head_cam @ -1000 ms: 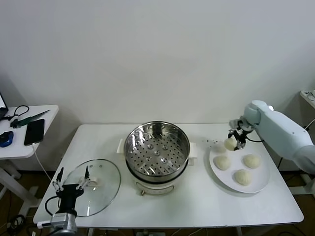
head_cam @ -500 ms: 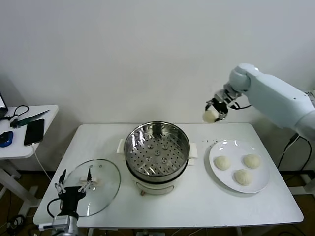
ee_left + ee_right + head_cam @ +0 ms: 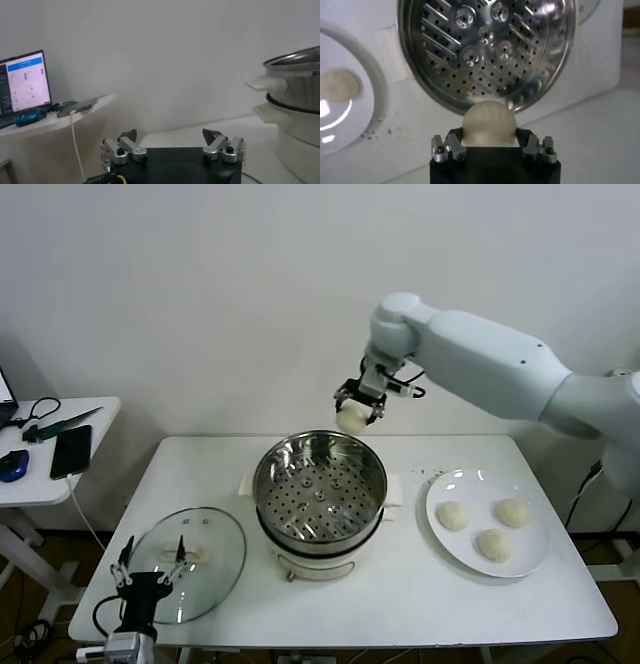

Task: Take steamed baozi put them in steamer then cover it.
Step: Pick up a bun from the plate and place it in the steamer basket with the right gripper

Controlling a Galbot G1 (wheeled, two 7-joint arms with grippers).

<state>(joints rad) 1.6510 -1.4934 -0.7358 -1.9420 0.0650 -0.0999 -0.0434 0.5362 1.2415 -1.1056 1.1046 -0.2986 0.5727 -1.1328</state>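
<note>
Above the steamer [image 3: 319,489], at its far rim, the right gripper [image 3: 356,413] pinches one baozi [image 3: 351,419]; three baozi [image 3: 452,515] lie on the plate [image 3: 528,558] beside it. Left gripper [image 3: 149,562] spread, at the cover [image 3: 215,554]

The right arm reaches across, its right gripper [image 3: 352,406] pointing down above the far rim of the steamer [image 3: 319,487], clamped on a baozi [image 3: 351,419]. The left gripper [image 3: 147,564] waits low, left of the steamer, fingers spread wide.

Steamer [image 3: 319,489] mouth open and uncovered; cover [image 3: 190,562] lies well aside
</note>
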